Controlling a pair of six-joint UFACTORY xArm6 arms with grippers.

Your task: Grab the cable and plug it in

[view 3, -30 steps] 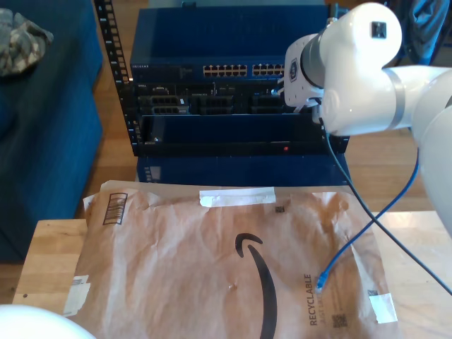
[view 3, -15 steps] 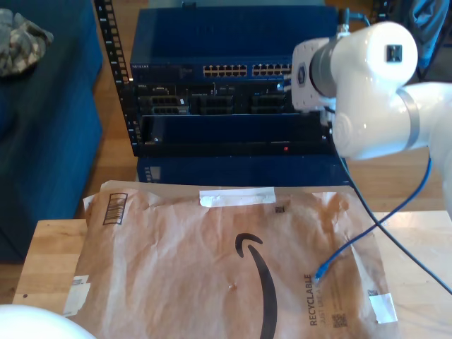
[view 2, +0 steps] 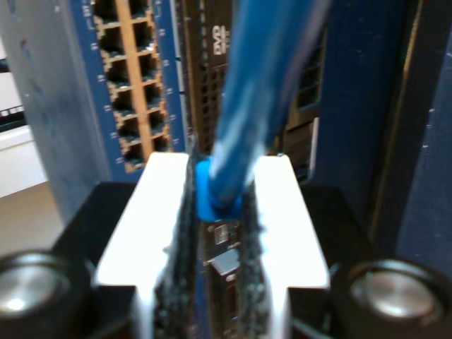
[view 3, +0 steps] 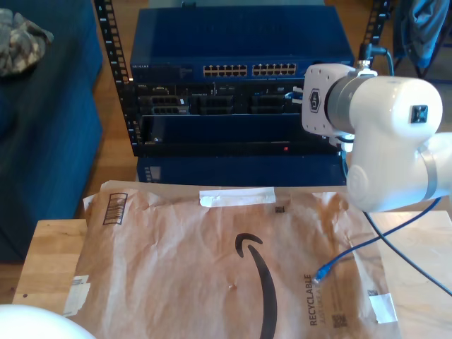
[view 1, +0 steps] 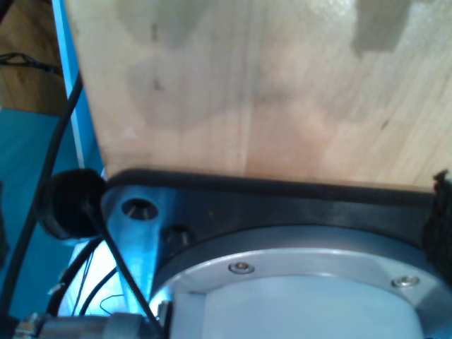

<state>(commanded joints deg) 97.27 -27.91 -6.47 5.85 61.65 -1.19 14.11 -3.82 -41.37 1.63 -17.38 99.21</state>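
Second wrist view: my second gripper (view 2: pixel 220 212) was clamped on the cable (view 2: pixel 244 99), its two pale fingers (view 2: pixel 282 219) pressed narrowly against the blue boot of the plug, with the blue cord running up and away from the jaws. Beyond the jaws stood the network switch (view 2: pixel 127 92), its rows of open ports facing me, and a darker panel beside it.

Exterior view: my second arm (view 3: pixel 385 141) reached in from the exterior view's right, its wrist level with the rack (view 3: pixel 233 78) and near the switch's right-hand bank of ports. The cable hung down from behind the arm and trailed across the brown paper mailer (view 3: pixel 212 268); its free plug (view 3: pixel 319 272) lay on the mailer beside the word RECYCLABLE. The mailer covered most of the wooden worktop (view 3: pixel 49 254), and a strip of white tape (view 3: pixel 237 197) lay along its far edge.

First wrist view: a pale wooden surface (view 1: pixel 247 85) lay close before the camera, above a grey metal flange (view 1: pixel 296 282) and black leads (view 1: pixel 63 155). Whether my first gripper's jaws were wide or closed, I could not tell.
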